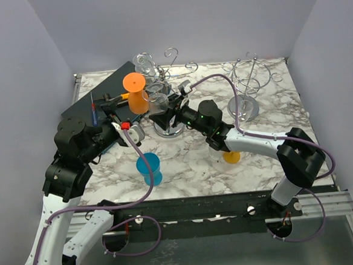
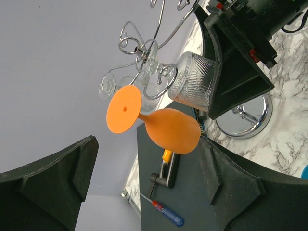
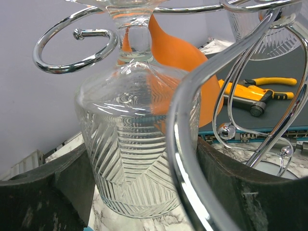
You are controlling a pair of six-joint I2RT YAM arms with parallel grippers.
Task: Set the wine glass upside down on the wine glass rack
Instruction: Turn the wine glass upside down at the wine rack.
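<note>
hanging stem-up in the rack [image 3: 72,48], the glass [image 3: 130,159] looks light, slick and brittle, best held across its bowl, where right gripper [image 3: 139,187] pinches it; left gripper [image 2: 147,142] spread, empty.

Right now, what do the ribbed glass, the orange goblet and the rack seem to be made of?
The ribbed glass looks like clear pressed glass: the orange shows through it, and its sharp ridges catch bright glints. The orange goblet is probably plastic: opaque and smooth, with only a soft sheen. The rack looks like bent metal wire with a polished chrome finish that mirrors its surroundings.
</note>
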